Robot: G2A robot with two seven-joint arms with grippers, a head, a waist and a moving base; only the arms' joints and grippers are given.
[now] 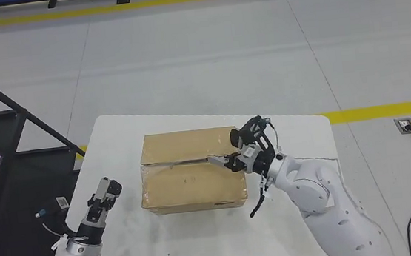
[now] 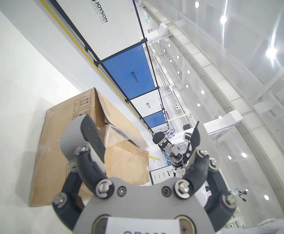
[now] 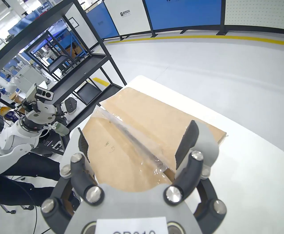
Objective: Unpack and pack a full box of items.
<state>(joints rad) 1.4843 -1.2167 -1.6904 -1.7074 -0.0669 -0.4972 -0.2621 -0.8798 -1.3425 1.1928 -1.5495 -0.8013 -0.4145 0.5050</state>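
A cardboard box (image 1: 191, 170) sits on the white bench (image 1: 117, 136), with the right hand (image 3: 137, 133) at one end.
The slightly parted flaps hide what is inside, and crumpled clear tape (image 3: 119, 126) runs along the top seam. The right hand hangs over the box's right end with its fingers apart, straddling the seam; whether they touch the cardboard is hard to make out. The left hand (image 2: 142, 128), also spread apart, is off the box's left end, holding nothing.
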